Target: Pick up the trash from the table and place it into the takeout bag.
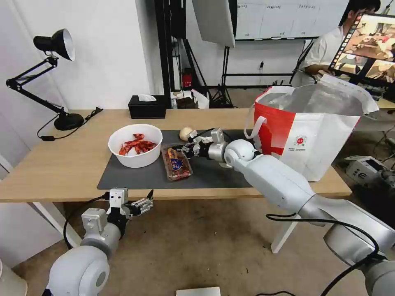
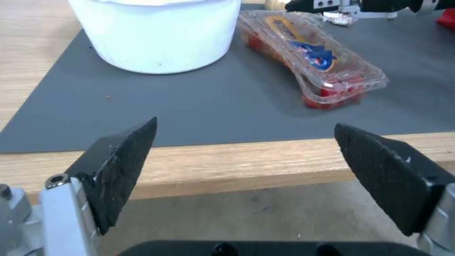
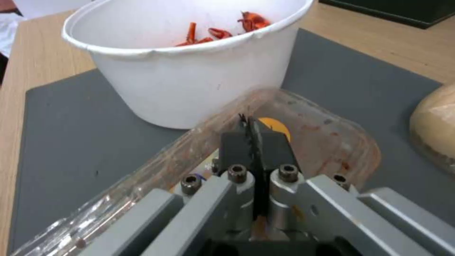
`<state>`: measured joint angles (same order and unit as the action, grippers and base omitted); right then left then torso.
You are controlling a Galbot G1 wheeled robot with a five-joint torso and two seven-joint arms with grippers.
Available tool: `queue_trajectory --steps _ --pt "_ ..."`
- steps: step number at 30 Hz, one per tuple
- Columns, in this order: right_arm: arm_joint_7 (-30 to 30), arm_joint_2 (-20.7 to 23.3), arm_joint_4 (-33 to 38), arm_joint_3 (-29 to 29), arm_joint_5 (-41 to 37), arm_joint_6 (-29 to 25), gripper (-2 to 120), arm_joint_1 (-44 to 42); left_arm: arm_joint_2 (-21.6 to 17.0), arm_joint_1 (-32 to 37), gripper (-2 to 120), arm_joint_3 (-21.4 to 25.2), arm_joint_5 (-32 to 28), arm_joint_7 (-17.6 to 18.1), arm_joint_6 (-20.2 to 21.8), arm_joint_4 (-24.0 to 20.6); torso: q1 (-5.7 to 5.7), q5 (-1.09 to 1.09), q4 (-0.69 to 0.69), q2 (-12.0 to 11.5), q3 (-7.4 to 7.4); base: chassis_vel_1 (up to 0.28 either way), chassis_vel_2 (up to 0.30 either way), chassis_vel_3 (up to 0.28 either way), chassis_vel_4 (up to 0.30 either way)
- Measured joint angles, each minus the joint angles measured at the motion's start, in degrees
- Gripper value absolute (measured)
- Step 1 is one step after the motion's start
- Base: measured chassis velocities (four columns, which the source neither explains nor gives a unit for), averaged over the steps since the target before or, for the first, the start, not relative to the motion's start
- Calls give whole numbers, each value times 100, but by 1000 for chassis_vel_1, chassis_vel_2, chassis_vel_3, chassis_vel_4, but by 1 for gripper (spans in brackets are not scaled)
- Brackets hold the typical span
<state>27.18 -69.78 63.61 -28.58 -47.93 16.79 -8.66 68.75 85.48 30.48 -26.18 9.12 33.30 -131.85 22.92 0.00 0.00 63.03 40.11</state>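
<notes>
On the dark mat (image 1: 135, 176) of the table (image 1: 61, 164) sit the white bowl (image 1: 135, 144) of red shells, the clear tray (image 1: 177, 162) and the beige lump (image 1: 186, 132). My right gripper (image 1: 185, 149) is shut, its tips right over the tray's far end (image 3: 332, 142), beside the bowl (image 3: 189, 78) and near the lump (image 3: 436, 124). Whether it pinches the tray's lid is unclear. A small crumpled tissue (image 2: 342, 20) lies under that gripper. My left gripper (image 1: 146, 201) hangs open just in front of the table's front edge, facing the bowl (image 2: 161, 35) and tray (image 2: 322, 60). The takeout bag (image 1: 312, 139) stands open at the table's right end.
A black tissue box (image 1: 147, 107) sits at the back edge of the table. A black desk lamp (image 1: 61, 82) with its cable stands at the far left. Bare wood lies left of the mat. Equipment crowds the floor to the right of the bag.
</notes>
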Motion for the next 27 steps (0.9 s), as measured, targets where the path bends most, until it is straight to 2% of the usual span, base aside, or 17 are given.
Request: queue_trajectory --steps 8,11,17,18,19,22,27 --pt "-8 109 124 -24 50 87 0 -62 -102 -146 100 -13 -104 20 0 82 0 1 0 0 0 0 0 0 0" --pt "-32 187 227 -33 52 117 0 -114 -188 -265 100 -21 -318 108 0 127 0 0 0 0 0 0 0 0 0" --pt "-95 335 387 -34 42 157 0 -193 -439 -683 100 -127 -928 276 16 317 0 1 0 0 0 0 0 0 0" --pt "-106 382 424 -34 38 174 0 -204 -560 -948 100 -200 -1269 334 21 479 0 0 0 0 0 0 0 0 0" --pt "-106 382 424 -34 38 174 0 -204 -560 -948 100 -200 -1269 334 21 479 0 0 0 0 0 0 0 0 0" --pt "-120 434 467 -35 31 195 0 -208 -782 -1469 100 -356 -1789 401 25 805 0 0 0 0 0 0 0 0 0" --pt "-120 457 481 -44 28 212 0 -210 -1008 -1959 100 -509 -2209 452 29 1125 1 0 -2 0 0 0 0 0 0"
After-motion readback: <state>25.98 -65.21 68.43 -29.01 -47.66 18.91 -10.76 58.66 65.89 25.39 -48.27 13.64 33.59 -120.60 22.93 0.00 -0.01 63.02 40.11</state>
